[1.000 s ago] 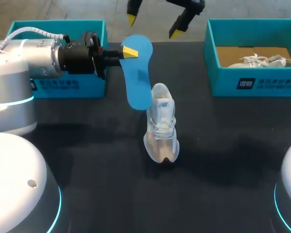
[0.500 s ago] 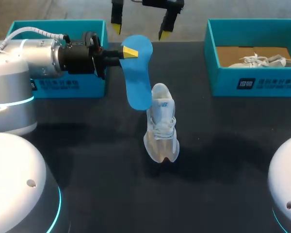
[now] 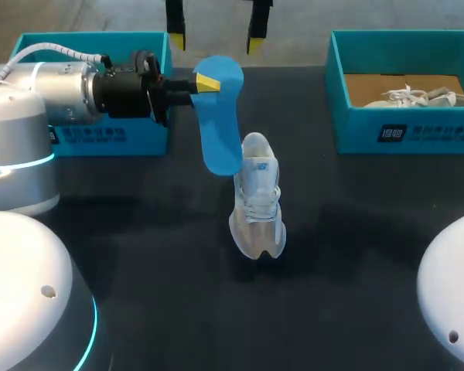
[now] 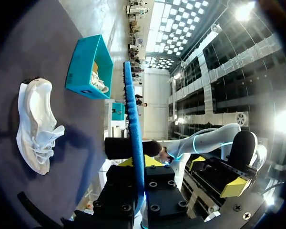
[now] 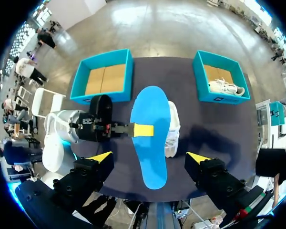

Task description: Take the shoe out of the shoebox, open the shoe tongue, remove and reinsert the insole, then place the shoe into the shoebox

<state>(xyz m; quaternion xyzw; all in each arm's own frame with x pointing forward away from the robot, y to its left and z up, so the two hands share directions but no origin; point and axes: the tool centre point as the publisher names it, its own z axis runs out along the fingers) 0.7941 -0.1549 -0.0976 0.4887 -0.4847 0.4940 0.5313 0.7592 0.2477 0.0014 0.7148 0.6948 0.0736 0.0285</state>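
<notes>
On the black table (image 3: pixel 356 255) the white lace-up sneaker (image 3: pixel 257 197) lies central; the flat blue insole (image 3: pixel 220 116) hangs at its 11 o'clock, clamped in the left gripper (image 3: pixel 205 82). The right gripper (image 3: pixel 215 40), spread wide and empty, has swung left to 12 o'clock, probably to help reinsert it

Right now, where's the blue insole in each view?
Head view: insole held by the left gripper, just left of the white shoe's heel.
Left wrist view: insole edge-on, clamped in that gripper.
Right wrist view: insole face-on, ahead of the open right gripper.
Shared landmark: the white shoe beside it.
</notes>
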